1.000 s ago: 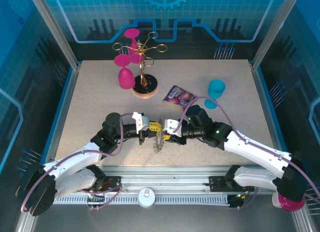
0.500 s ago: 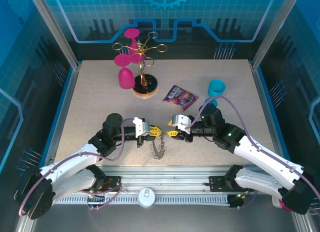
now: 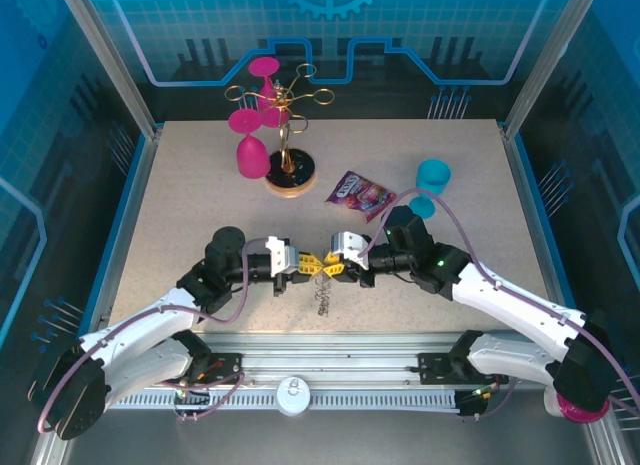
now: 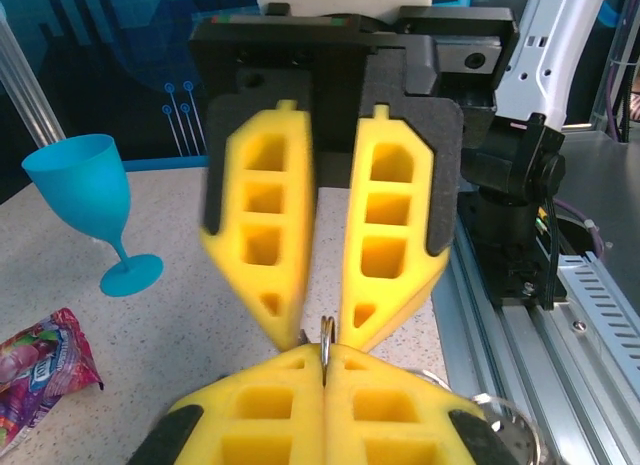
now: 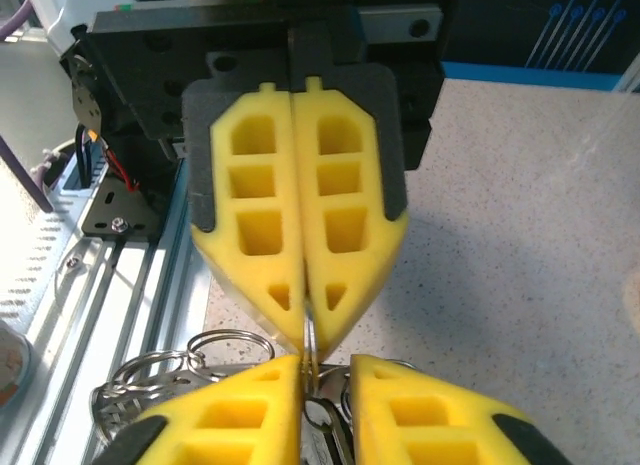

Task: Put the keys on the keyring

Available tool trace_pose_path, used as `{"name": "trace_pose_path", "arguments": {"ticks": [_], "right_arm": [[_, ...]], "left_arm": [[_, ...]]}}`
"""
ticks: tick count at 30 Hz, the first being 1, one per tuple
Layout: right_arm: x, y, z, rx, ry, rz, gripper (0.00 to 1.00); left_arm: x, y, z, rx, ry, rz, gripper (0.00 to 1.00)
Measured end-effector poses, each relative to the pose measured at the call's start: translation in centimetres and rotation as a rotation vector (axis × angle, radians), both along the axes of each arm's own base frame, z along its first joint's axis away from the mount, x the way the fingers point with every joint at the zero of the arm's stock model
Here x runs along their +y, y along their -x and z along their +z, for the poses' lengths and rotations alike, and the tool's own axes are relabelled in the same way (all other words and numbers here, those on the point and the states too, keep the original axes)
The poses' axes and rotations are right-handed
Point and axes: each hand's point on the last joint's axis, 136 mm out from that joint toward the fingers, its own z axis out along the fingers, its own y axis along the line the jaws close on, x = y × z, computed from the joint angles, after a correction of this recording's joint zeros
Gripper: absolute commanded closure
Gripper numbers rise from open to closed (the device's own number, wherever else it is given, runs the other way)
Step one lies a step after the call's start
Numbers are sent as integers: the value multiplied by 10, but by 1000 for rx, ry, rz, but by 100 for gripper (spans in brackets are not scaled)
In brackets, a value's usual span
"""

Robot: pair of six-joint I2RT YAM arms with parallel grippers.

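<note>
Beneath the left claw (image 3: 311,266), the keyring (image 3: 320,293) hangs (long axis vertical).

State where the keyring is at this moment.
In the top view the keyring is near the front middle of the table. The left end effector pinches one of its loops, with the right end effector tip to tip opposite.

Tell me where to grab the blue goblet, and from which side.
Grip the thin stem of the blue goblet, coming in level from the near side. It stands upright on its foot, the stem is its narrowest part, and the snack packet lies to its left.
</note>
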Motion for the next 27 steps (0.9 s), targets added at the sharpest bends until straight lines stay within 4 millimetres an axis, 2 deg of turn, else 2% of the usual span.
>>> {"name": "trace_pose_path", "arguments": {"ticks": [1, 3, 4, 5, 6, 8, 17, 27], "right_arm": [[0, 1, 0, 5, 1, 1, 100], [0, 1, -1, 11, 2, 0, 100], [0, 1, -1, 12, 4, 1, 100], [0, 1, -1, 13, 6, 0, 100], [-1, 1, -1, 11, 10, -1, 100], [-2, 1, 0, 6, 23, 1, 100], [5, -5, 22, -64, 186, 13, 100], [8, -4, -2, -93, 454, 41, 100]], "left_arm": [[0, 0, 0, 0, 0, 0, 100], [0, 0, 0, 3, -1, 1, 100], [0, 0, -1, 3, -2, 1, 96], [0, 0, -1, 3, -3, 2, 86], [0, -1, -1, 3, -4, 5, 82], [1, -2, -1, 0, -10, 15, 80], [5, -10, 4, -29, -122, 61, 84], [10, -5, -18, 12, -224, 58, 84]]}}
